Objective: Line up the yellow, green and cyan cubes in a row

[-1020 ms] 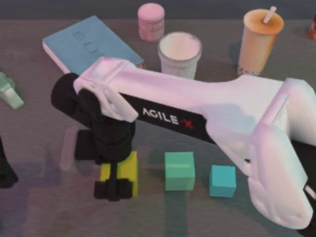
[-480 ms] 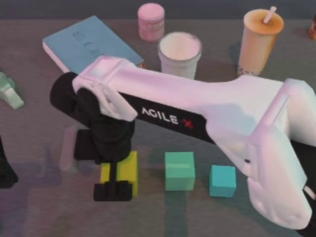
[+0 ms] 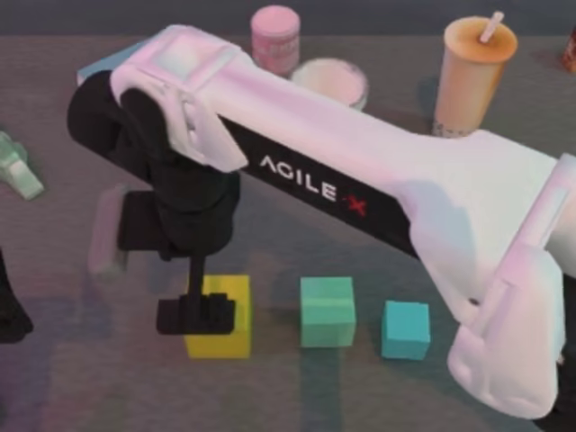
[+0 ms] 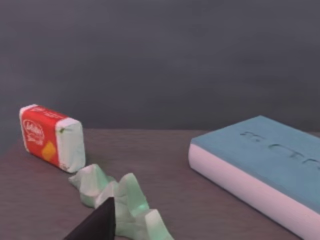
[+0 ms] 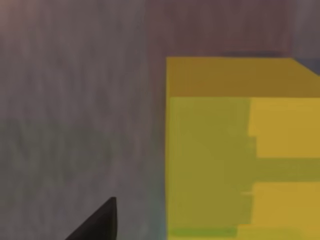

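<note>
The yellow cube (image 3: 219, 317) sits on the bench at the left end of a row — green cube (image 3: 328, 311) just right of it, cyan cube (image 3: 406, 329) beyond that, all three roughly level and apart by small gaps. The right tool (image 3: 195, 314) hangs over the yellow cube's left edge, so the cube lies just to its right and below; whether its fingers are parted I cannot tell. The left arm is parked at the bench's left edge — far from the cubes.
</note>
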